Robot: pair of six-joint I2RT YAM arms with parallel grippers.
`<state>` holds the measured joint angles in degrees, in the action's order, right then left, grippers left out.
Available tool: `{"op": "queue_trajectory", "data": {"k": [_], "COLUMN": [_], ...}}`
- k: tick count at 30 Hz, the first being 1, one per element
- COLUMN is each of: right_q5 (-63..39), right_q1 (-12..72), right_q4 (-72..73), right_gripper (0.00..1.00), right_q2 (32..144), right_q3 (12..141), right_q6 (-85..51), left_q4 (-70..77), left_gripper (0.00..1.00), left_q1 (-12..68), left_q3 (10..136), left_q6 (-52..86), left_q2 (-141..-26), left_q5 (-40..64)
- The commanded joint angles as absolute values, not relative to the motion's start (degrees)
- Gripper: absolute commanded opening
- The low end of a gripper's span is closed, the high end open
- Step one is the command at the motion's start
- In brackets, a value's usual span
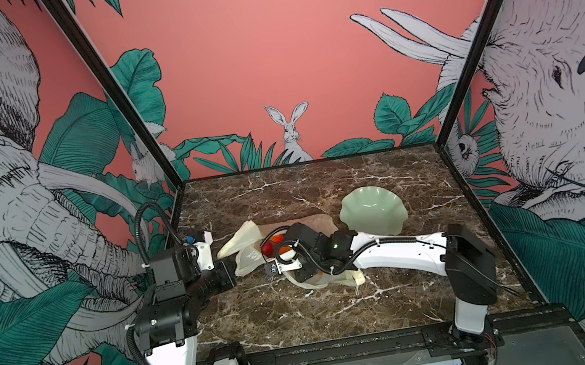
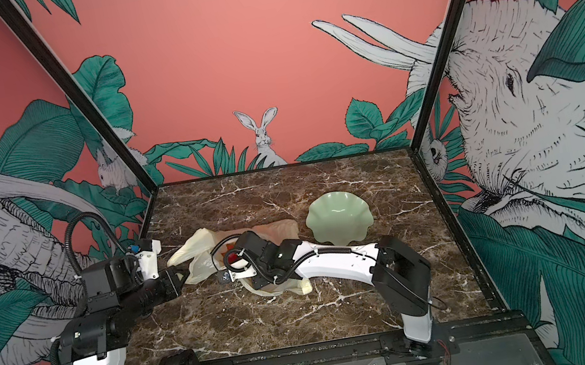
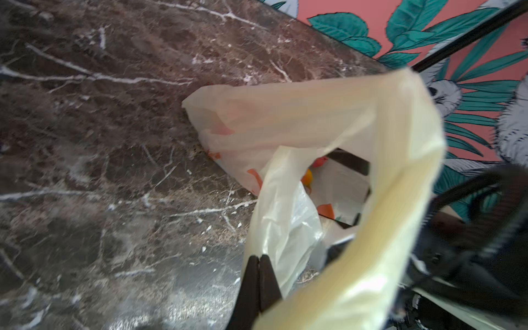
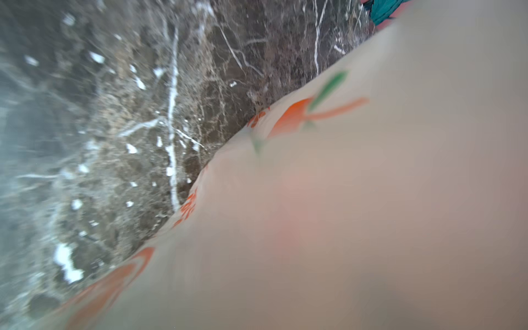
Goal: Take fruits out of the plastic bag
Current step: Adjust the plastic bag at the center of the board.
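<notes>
The pale-yellow plastic bag (image 1: 239,236) (image 2: 194,252) lies on the marble table (image 1: 304,310), left of centre. My left gripper (image 3: 259,257) (image 1: 235,267) is shut on the film at the bag's (image 3: 285,120) mouth and holds it open. A red fruit (image 1: 267,247) (image 3: 320,161) and an orange fruit (image 1: 285,249) (image 3: 307,178) show inside. My right gripper (image 1: 277,244) reaches into the mouth beside them. Its dark fingers (image 3: 351,161) stand apart in the left wrist view, with nothing seen between them. The bag's film (image 4: 371,200) covers much of the right wrist view and hides the jaws.
A pale green wavy-rimmed dish (image 1: 372,214) (image 2: 339,220) stands just right of the bag, behind the right forearm. Part of the bag trails out under that forearm toward the front. Black frame posts and printed walls close in the table's back and sides.
</notes>
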<state>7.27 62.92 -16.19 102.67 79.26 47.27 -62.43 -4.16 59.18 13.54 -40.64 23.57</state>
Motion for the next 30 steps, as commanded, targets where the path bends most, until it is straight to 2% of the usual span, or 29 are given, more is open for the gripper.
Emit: {"op": "queue_trajectory", "data": {"k": [1,3,6,8,12,19,27,30], "right_q5": [-0.81,-0.45,1.24,2.33,7.27,19.33,22.04,22.26], "right_q1": [62.01,61.75,61.13,60.75,60.47,60.39,60.39,60.30], "right_q4": [-15.43,-15.80,-15.91,-14.80,-12.56,-15.00,-15.44,-19.64], "right_gripper": [0.98,0.92,0.73,0.65,0.53,0.56,0.79,0.82], "right_q2": [98.90,99.37,101.25,102.42,106.50,115.91,115.38,115.81], "right_q3": [78.29,78.86,80.00,80.63,84.27,98.10,100.66,102.73], "right_q6": [44.50,44.24,43.75,43.02,41.80,33.71,14.37,9.35], "left_q4": [-70.78,-73.36,-78.17,-80.14,-82.54,-83.85,-77.03,-74.64], "left_gripper": [0.00,0.00,0.00,0.00,0.00,0.00,0.00,0.00], "left_q1": [-3.94,-3.88,-3.87,-2.96,-1.17,1.82,3.83,5.81], "left_q3": [61.40,62.73,64.72,65.06,63.76,63.01,61.11,59.71], "left_q6": [14.29,13.53,11.67,11.31,9.51,7.23,7.69,7.93], "left_q2": [-41.78,-42.39,-43.47,-43.73,-43.72,-43.90,-44.23,-45.12], "left_q5": [16.42,15.79,14.55,13.24,15.95,21.84,27.66,27.60]}}
